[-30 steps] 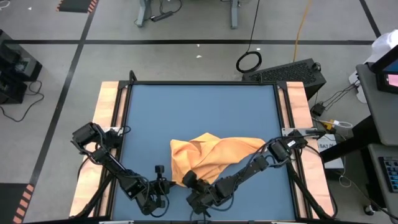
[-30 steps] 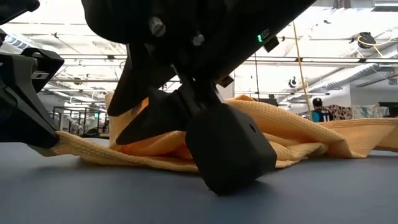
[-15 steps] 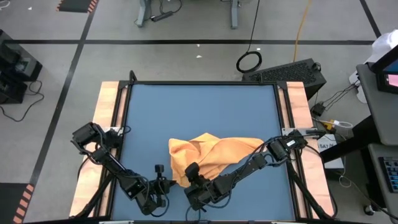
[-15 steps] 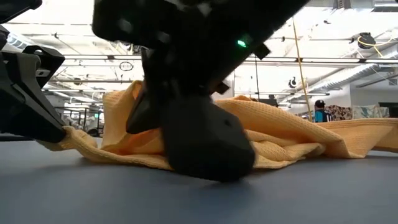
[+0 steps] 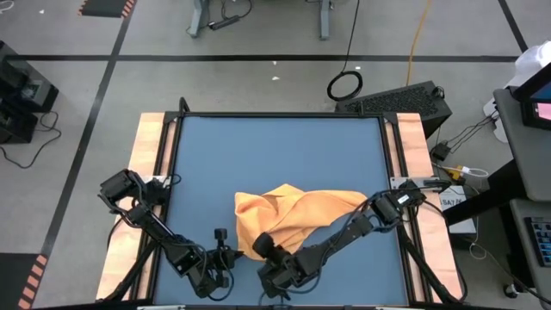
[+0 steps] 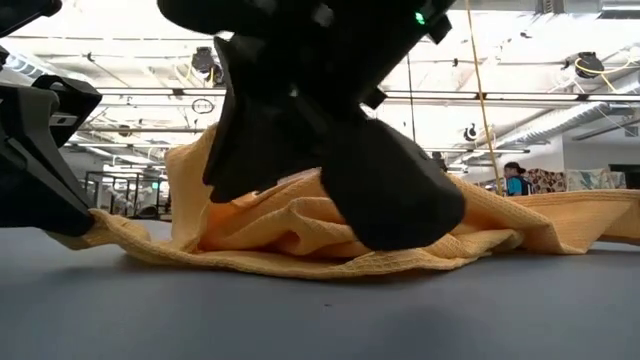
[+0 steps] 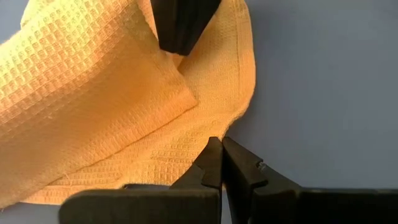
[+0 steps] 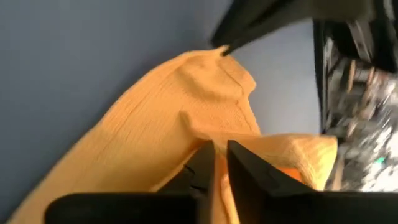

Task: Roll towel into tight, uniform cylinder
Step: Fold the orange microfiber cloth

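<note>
The orange-yellow towel lies crumpled on the near half of the blue table, most of it resting flat. Its white tag does not show. My left gripper is low at the towel's near-left corner, with its fingers shut. My right gripper is just to the right of it, over the towel's near edge, shut on a raised fold. In the low view the towel humps up under the right gripper's dark body. My left gripper has its shut fingertips on the towel's edge beside the near-left corner, slanting down from the table's left. That corner lies flat on the table; whether cloth sits between the tips I cannot tell. My right gripper pinches a fold of the towel near its near edge between two fingers, slanting down from the table's near right. The fold is lifted off the table while the rest stays down, slack. The layers I cannot count.
Wooden rails run along both sides of the table. The far half of the blue surface holds nothing of the task. Both arms crowd the near edge close together. A person shows far off in the room behind.
My right gripper dipped to the table and shifted a little toward the left gripper. It then rose, drawing a fold of the towel's near part up off the table. The towel's left corner at my left gripper and its right part stayed down.
</note>
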